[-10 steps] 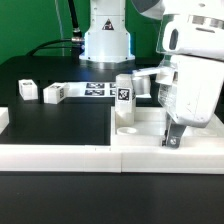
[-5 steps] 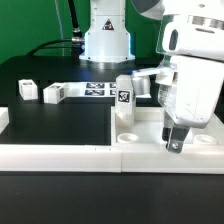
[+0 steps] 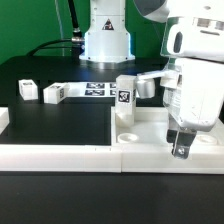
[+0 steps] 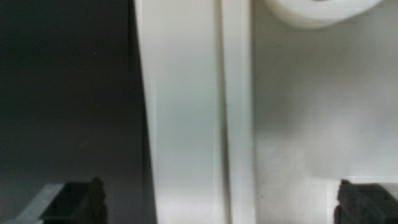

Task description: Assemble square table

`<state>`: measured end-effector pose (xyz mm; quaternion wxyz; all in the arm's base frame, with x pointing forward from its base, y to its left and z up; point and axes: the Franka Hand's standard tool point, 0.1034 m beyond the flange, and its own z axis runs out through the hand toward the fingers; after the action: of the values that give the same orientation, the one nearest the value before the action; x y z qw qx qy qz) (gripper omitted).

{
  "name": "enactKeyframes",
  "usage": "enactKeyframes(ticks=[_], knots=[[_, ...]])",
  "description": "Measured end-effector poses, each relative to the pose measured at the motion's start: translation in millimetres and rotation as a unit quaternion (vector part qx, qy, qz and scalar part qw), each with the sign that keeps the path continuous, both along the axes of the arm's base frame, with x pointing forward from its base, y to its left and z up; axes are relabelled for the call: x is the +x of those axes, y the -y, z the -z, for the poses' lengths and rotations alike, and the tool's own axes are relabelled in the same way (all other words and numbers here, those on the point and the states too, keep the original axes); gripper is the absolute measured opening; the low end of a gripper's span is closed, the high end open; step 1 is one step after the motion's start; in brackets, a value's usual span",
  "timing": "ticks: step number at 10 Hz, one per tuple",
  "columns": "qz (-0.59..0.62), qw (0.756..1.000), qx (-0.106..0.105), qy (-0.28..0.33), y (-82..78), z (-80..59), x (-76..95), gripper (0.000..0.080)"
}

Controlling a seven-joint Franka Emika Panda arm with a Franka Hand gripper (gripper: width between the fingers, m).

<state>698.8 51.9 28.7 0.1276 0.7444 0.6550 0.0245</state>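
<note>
The white square table top [image 3: 150,122] lies at the front of the exterior view's right, its raised rim [image 4: 178,120] running straight through the wrist view. One white tagged leg [image 3: 123,99] stands upright on the top near its back left corner. Two round sockets [image 3: 127,136] show in front of that leg. My gripper [image 3: 180,148] hangs low over the top's right part, beside the rim. It is open [image 4: 222,205]; its dark fingertips [image 4: 79,202] stand far apart, with nothing gripped between them. Two small leg blocks [image 3: 27,89] [image 3: 53,93] lie on the black table at the left.
The marker board [image 3: 95,90] lies in front of the arm's white base [image 3: 106,40]. A long white rail [image 3: 55,153] runs along the front edge. Another white part [image 3: 3,118] lies at the far left. A white part of the arm shows behind the upright leg.
The jaws have gone from shut to wide open. The hand has sunk a little and shifted slightly to the exterior view's right. Nothing else has moved.
</note>
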Motion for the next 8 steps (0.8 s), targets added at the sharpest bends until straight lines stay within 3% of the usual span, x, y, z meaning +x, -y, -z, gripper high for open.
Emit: enactKeyframes(ticks=[4,6,8], knots=[[0.005,1.000,-0.002,0.000,3.2,-3.2,1.3,0.0648],[0.021,1.000,-0.010,-0.013,17.1,-58.5,-9.7,0.0648],[0.091,0.996,-0.003,-0.011,30.2,-92.1,-11.8,0.0648]])
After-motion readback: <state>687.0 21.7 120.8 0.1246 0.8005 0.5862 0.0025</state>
